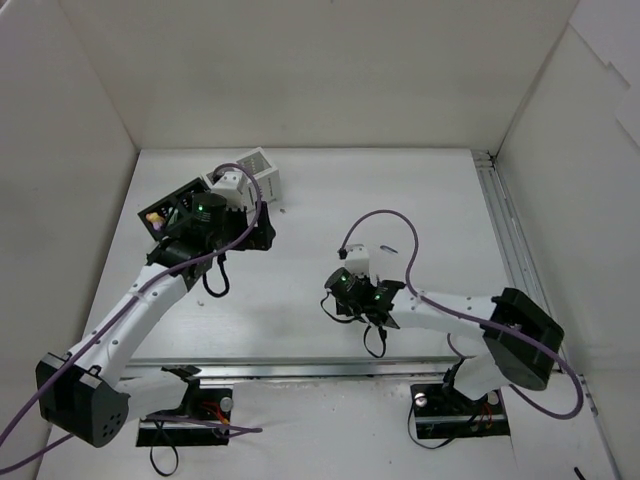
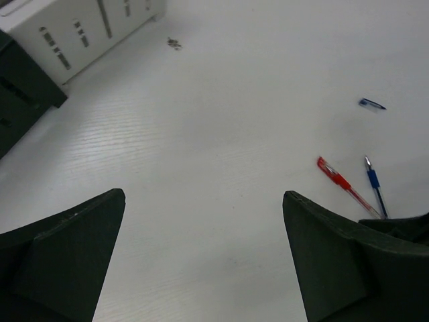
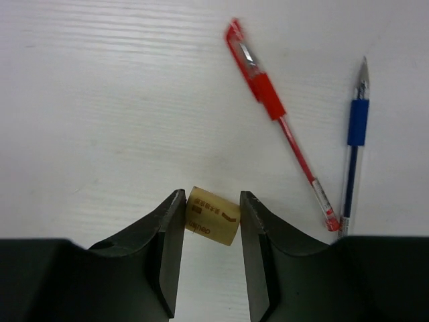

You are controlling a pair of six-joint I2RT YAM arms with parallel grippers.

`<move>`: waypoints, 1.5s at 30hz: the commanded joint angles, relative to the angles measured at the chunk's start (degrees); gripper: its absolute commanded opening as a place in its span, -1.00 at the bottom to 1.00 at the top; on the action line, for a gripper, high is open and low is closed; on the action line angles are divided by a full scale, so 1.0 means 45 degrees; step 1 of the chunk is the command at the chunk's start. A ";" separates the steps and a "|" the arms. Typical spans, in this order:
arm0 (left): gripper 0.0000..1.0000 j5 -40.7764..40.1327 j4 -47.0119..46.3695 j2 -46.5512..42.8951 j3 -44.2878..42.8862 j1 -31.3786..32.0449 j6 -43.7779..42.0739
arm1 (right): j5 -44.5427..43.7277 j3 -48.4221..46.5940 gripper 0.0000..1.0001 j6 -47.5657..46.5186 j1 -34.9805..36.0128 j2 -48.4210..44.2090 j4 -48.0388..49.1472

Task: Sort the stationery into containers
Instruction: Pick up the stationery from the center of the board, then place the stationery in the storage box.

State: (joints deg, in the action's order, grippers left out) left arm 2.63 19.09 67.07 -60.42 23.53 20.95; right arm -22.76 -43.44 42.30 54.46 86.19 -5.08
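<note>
the right jaws are down at the worktop [image 1: 420, 200], closed on a tan eraser [image 3: 213, 216]. the little block fills the gap between them, sitting slightly askew, with one end against each inner face and dark print on its top side. just ahead of these jaws and off to the right in the right wrist view, a red pen [image 3: 281, 121] lies on a slant. a blue pen [image 3: 355, 134] lies beyond it, nearly straight. the two pens spread apart at their far ends and almost meet at their near ends, close beside the right-hand finger.

the left jaws are spread wide with nothing between them, only bare worktop showing in the gap. far ahead of them, at the upper left of the left wrist view, stands the white organiser [image 2: 67, 33], and the black organiser [image 2: 20, 87] is just beside it, nearer the jaws. off past the right-hand finger the same red pen [image 2: 345, 184] and blue pen [image 2: 374, 184] show again, with a blue pen [image 2: 372, 104] cap lying on its own farther out.

from above, the left arm [image 1: 150, 300] reaches over the black organiser [image 1: 165, 205], where something yellow shows in one compartment. the white organiser [image 1: 255, 170] stands right behind it. the right arm [image 1: 450, 310] is bent low, well apart from both containers.
</note>
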 commanded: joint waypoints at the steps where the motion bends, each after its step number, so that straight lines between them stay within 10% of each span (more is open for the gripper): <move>1: 0.99 0.2745 -0.0864 -0.0100 -0.0303 0.0045 -0.0378 | 0.0154 0.0102 -0.75 -0.2890 0.0572 -0.2057 0.1747; 7: 0.99 0.6381 -0.1546 0.0700 0.0048 0.0045 0.0187 | 0.3159 0.1976 -0.69 -0.7229 0.0848 -0.4423 0.7195; 12: 1.00 1.0675 -0.3865 0.1792 0.0771 0.0199 0.1260 | 0.4454 0.1530 -0.70 -0.9283 0.0945 -0.4351 0.7166; 19: 0.96 1.0139 -0.3130 0.2419 0.0634 0.1098 0.1556 | 0.3399 0.0533 -0.70 -1.0532 0.0945 -0.3686 0.7340; 36: -0.11 1.2226 -0.3872 0.4158 0.1220 0.1353 0.1985 | 0.2852 -0.0698 -0.59 -1.1724 0.0945 -0.3119 0.7418; 45: -1.00 1.2540 -0.4067 0.4257 0.1201 0.1471 0.2063 | 0.2735 -0.0913 -0.52 -1.1667 0.0887 -0.2963 0.7419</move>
State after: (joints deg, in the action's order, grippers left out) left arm 56.99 1.10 87.11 -54.63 28.67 30.63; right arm -7.38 -42.26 -9.56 58.87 73.08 18.87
